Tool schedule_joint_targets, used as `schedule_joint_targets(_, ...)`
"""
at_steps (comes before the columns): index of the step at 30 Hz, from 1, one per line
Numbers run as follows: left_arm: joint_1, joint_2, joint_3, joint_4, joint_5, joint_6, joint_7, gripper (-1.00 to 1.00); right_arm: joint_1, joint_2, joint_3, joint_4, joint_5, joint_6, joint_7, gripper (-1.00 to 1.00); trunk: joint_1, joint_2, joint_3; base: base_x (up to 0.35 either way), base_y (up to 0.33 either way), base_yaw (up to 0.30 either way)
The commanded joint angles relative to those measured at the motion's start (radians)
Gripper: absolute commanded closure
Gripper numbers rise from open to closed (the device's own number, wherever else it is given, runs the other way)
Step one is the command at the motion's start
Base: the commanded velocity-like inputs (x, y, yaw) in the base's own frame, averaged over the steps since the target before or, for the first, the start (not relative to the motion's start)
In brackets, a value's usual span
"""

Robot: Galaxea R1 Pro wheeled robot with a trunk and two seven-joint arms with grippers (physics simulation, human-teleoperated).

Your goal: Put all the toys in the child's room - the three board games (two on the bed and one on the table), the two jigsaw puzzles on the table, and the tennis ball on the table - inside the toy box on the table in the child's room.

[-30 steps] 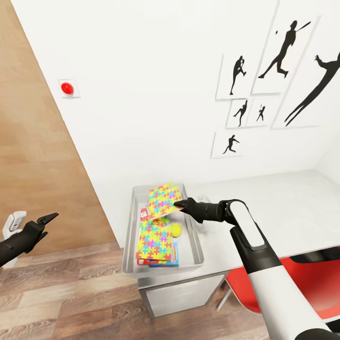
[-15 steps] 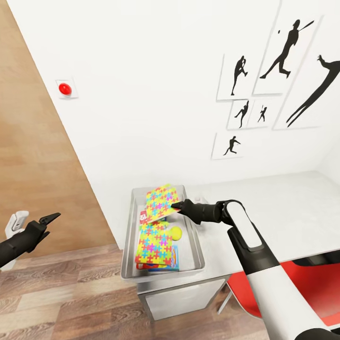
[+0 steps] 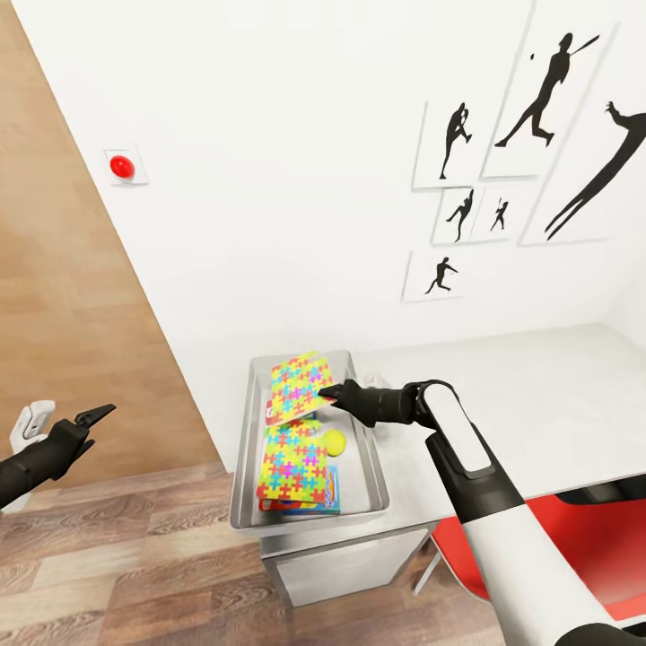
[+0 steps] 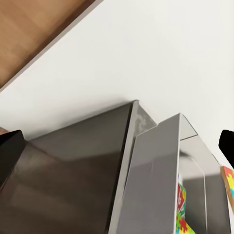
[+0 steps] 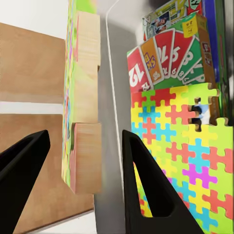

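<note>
The right arm [image 3: 471, 484] consists of a glossy white upper shell with a recessed grey oval panel, joined to a black forearm of stacked cylindrical segments. It ends in the right gripper [image 3: 328, 392], black with tapered, pointed fingers [image 5: 146, 190] (matte, wedge-shaped in the right wrist view). The left arm [image 3: 31, 465] is black, with a white bracket-like part beside it, and carries the equally black, pointed left gripper [image 3: 100, 413].

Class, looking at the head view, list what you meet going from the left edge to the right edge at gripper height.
Left gripper → toy box → held jigsaw puzzle → right gripper → table.
</note>
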Motion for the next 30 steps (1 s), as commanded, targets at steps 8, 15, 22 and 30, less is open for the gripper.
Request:
schedule_joint_targets(8,-0.001,0.0,0.001,-0.001,0.01,0.005,0.01,-1.0,0.0,0.016,0.003,0.002,0.02,0.0,-0.011,1.0,0.001,-0.002,-0.006,0.0,0.0,0.0)
schedule_joint_targets(15,-0.001,0.0,0.001,-0.001,0.01,0.005,0.009,-1.0,-0.001,0.02,-0.001,0.004,0.032,-0.001,-0.011,1.0,0.001,-0.002,-0.012,0.0,0.0,0.0)
schedule_joint_targets(22,-0.001,0.0,0.001,-0.001,0.01,0.005,0.009,-1.0,-0.003,0.021,-0.005,0.014,0.036,-0.013,-0.011,1.0,0.001,-0.002,-0.022,0.0,0.0,0.0)
schedule_joint_targets(30,-0.001,0.0,0.001,-0.001,0.01,0.005,0.009,-1.0,-0.007,0.021,-0.006,0.033,0.037,-0.043,-0.011,1.0,0.001,-0.002,-0.034,0.0,0.0,0.0)
